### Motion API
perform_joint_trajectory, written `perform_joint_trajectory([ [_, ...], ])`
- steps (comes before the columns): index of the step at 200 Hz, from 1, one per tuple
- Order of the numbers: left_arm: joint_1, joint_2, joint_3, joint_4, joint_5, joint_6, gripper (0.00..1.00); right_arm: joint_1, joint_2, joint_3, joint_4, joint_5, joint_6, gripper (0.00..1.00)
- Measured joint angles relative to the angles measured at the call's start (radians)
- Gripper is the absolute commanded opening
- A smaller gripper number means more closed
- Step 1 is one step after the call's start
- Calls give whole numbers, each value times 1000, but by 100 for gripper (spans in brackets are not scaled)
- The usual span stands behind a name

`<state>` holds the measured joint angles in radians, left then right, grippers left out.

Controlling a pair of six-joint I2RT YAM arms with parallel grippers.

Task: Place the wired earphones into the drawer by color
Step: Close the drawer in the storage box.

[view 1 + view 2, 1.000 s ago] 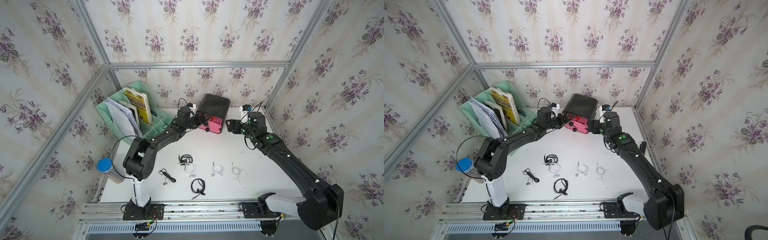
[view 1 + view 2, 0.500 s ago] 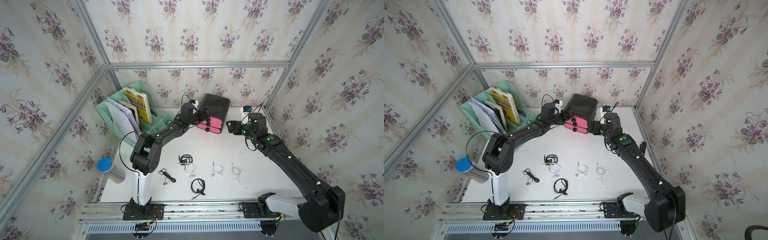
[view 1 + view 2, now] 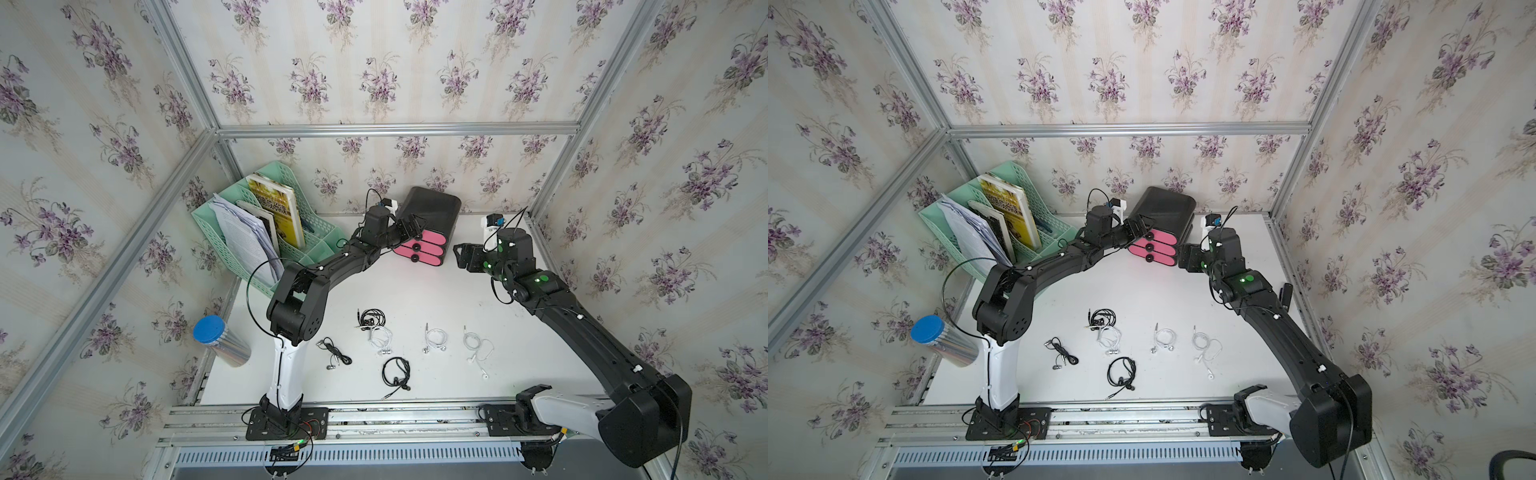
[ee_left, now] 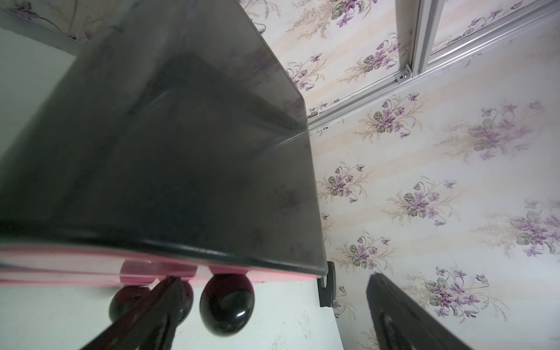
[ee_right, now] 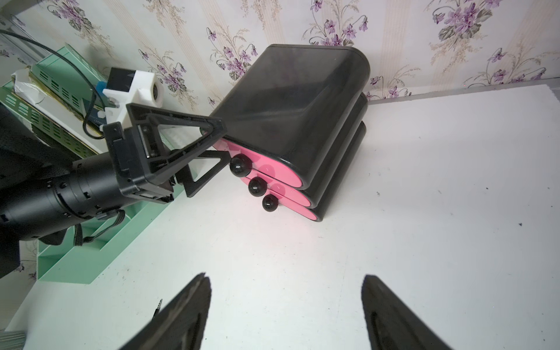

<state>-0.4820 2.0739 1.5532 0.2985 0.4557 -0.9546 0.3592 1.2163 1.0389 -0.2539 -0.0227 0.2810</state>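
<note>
The drawer (image 3: 432, 208) (image 3: 1167, 208) is a black cabinet with three pink fronts, all pushed in, at the back of the table. My left gripper (image 3: 409, 227) (image 3: 1138, 228) (image 4: 272, 277) is open at the top front. The top knob (image 4: 227, 303) (image 5: 239, 165) lies between its fingers, untouched. My right gripper (image 3: 461, 257) (image 3: 1185, 257) (image 5: 285, 277) hangs open and empty just right of the drawer (image 5: 297, 115), facing it. The wired earphones lie near the front of the table: three black sets (image 3: 372, 318) (image 3: 334, 353) (image 3: 397, 372) and three white sets (image 3: 382, 338) (image 3: 434, 338) (image 3: 478, 347).
A mint-green file rack (image 3: 270, 232) with books and papers stands left of the drawer, under my left arm. A silver canister with a blue lid (image 3: 216, 340) sits at the table's left edge. Wallpapered walls close in the back and both sides.
My left arm has moved a little forward, and its gripper has stayed at the drawer's top front. The right arm has barely moved.
</note>
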Motion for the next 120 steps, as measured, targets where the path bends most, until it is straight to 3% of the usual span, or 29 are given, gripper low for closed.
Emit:
perform_joint_trajectory([
  [57,-2,-141,-208,66,-35,40,99,0,8,-19,12,1,0,82],
  [120,-3,-90,-287,85,-43,105,94,0,22,-46,40,-21,0,81],
])
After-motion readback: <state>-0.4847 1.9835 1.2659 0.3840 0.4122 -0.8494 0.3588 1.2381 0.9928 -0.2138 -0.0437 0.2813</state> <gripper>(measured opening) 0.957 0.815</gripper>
